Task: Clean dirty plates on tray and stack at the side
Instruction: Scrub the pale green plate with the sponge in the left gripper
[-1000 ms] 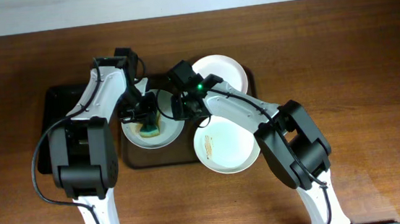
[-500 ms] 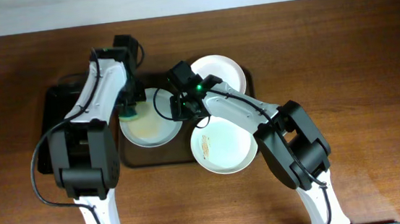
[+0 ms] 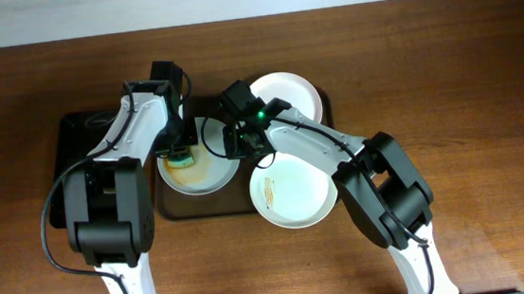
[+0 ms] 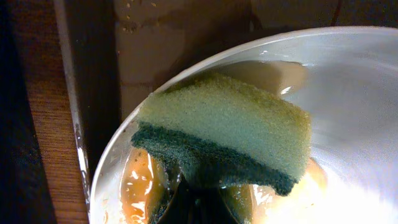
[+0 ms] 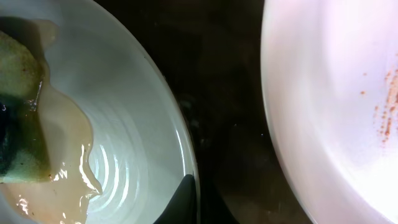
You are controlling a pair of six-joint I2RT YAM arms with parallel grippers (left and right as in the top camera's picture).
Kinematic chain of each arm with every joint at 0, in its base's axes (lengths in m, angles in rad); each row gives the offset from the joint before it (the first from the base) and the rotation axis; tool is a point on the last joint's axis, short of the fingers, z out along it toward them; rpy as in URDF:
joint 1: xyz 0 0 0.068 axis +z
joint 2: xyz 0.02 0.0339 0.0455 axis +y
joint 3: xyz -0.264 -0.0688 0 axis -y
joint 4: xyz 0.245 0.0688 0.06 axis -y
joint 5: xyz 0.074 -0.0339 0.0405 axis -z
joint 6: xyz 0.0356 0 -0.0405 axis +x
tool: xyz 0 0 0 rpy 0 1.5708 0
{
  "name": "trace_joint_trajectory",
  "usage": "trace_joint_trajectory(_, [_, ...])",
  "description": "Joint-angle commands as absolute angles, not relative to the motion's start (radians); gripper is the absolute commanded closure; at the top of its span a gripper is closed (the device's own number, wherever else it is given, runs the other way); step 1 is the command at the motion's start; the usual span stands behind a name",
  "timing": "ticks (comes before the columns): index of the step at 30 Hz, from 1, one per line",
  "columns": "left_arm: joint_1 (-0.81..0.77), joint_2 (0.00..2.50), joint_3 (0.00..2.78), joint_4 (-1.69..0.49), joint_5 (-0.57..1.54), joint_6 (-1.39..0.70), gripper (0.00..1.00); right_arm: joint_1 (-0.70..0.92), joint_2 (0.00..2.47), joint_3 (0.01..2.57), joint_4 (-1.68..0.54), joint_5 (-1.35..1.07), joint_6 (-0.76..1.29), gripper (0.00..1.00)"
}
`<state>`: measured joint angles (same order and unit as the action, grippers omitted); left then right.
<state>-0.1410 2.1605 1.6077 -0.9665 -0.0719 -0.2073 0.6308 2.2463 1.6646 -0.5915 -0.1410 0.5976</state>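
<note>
**Sponge meets wet plate**

Overhead: on the brown rimmed tray (image 3: pixel 175 208), left gripper (image 3: pixel 182 153) clamps a sponge (image 3: pixel 181 161) on the left plate (image 3: pixel 210 178); right gripper (image 3: pixel 232 142) pinches its rim.
Left wrist: porous two-layer sponge, glossy brownish liquid (image 4: pixel 138 186).
Right wrist: concentric ridges, speckled plate (image 5: pixel 323 93) beside.

The sponge (image 4: pixel 230 134) hides nearly all of the left end effector (image 4: pixel 198 202). Only a dark tip of the right end effector (image 5: pixel 189 198) shows, cut off by the bottom edge. From overhead, plates (image 3: pixel 295 194) and arms cover most of the tray (image 3: pixel 180 207).
</note>
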Motion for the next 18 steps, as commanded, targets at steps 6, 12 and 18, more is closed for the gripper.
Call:
trace_joint_trajectory(6, [-0.116, 2.193, 1.866, -1.236, 0.11, -0.11, 0.99, 0.627, 2.266, 1.666, -0.597, -0.167, 0.592, 0.95])
trace_joint_trajectory(12, [-0.078, 2.193, 2.144, -1.38, 0.11, -0.107, 0.99, 0.627, 2.266, 1.666, -0.593, -0.173, 0.592, 0.62])
trace_joint_trajectory(18, [-0.051, 2.193, 2.145, -1.377, 0.109, -0.107, 0.99, 0.63, 2.289, 1.665, -0.572, -0.173, 0.593, 0.73])
